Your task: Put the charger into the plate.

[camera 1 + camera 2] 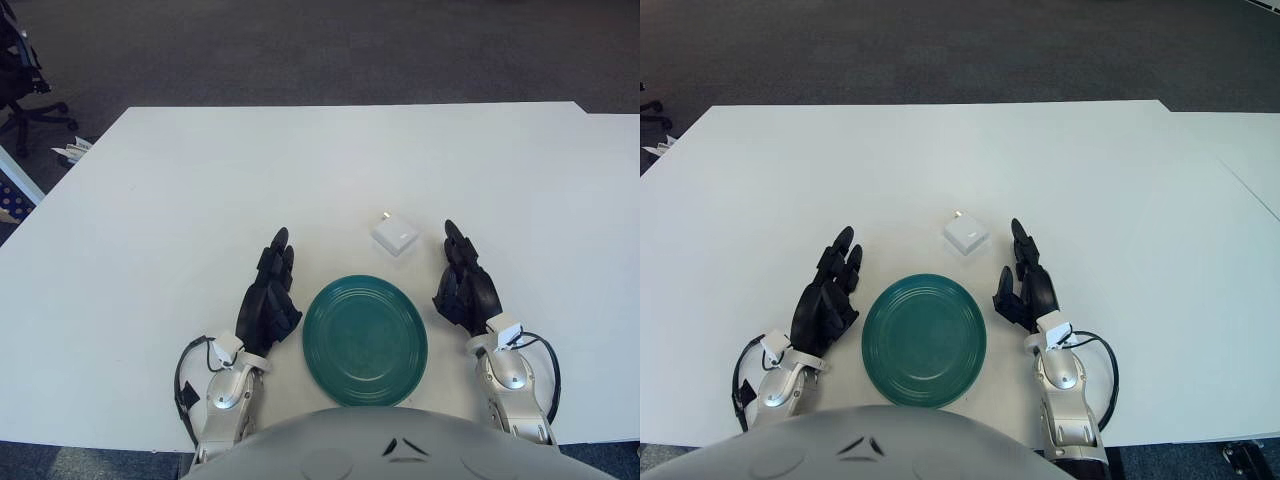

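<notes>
Flanking the plate (365,340), your two hands show low in view with fingers stretched forward and holding nothing. Your right hand (465,285) shows just to the right of the plate, fingers loosely extended and pointing away from the robot; whether the palm touches the table (200,190) you cannot tell. Your left hand (270,300) mirrors it just beside the plate's left edge, also relaxed and empty.

Between the two hands you see the green plate lying flat on the white table, with nothing in it. A little to the left of your right hand's fingertips sits the charger (395,235), a small white block with its plug end turned toward the far side. It rests on the table beyond the plate's far rim, near but apart from it, and no finger touches it. Farther off to your left, past the table's edge, an office chair (20,80) stands on the dark floor.
</notes>
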Controlling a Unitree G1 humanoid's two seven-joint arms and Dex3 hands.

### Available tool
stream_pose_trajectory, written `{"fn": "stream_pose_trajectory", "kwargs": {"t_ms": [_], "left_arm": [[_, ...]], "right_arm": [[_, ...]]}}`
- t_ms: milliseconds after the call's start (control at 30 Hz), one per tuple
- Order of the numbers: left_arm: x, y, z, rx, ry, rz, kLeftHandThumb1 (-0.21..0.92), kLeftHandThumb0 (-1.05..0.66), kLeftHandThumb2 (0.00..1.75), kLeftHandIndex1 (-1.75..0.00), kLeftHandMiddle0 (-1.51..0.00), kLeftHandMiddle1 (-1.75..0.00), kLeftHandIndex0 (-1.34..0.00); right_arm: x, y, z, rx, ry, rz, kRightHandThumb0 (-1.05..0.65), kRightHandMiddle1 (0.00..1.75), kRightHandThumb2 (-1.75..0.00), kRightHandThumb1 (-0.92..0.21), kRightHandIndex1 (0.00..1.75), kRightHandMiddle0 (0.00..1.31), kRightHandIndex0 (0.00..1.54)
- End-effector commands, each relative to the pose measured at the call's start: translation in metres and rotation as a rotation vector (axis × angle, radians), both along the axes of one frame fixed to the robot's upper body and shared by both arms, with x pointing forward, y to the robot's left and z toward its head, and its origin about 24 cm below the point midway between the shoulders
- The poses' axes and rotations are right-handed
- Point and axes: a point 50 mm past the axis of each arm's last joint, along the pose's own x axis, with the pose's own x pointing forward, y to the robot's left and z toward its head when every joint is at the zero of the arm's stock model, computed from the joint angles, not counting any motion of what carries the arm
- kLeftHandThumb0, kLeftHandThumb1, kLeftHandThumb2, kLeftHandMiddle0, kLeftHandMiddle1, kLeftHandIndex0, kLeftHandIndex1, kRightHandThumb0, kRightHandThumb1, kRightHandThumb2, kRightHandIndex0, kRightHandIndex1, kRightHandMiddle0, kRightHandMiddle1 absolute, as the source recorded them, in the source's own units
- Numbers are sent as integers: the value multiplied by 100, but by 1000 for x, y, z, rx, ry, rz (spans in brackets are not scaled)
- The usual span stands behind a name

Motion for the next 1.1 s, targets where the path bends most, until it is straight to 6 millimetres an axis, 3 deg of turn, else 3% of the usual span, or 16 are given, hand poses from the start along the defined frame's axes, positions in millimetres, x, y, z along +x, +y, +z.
{"fn": "stream_pose_trajectory", "kwargs": {"t_ms": [0,767,833,967,1067], "left_arm": [[-2,-1,-9,0,60,5,92,-105,116,-13,0,0,0],[-1,-4,-11,5,71,2,92,-105,115,-16,-1,0,0],[0,-4,-11,2,79,4,92,-105,114,-16,-1,0,0],[0,-4,-13,-18,105,0,92,-105,108,-16,0,0,0],[1,-4,-14,-20,109,-4,92,-105,104,-16,0,0,0]], "right_arm": [[-3,-4,-8,6,54,-8,-105,0,-106,-92,0,0,0],[6,-8,0,4,11,-28,-102,0,-103,-92,0,1,0],[8,-6,7,0,-9,-34,-101,1,-100,-92,0,2,0],[20,-3,46,-83,-131,-74,-96,4,-86,-92,1,7,3],[23,-4,51,-134,-162,-96,-96,7,-75,-92,2,10,6]]}}
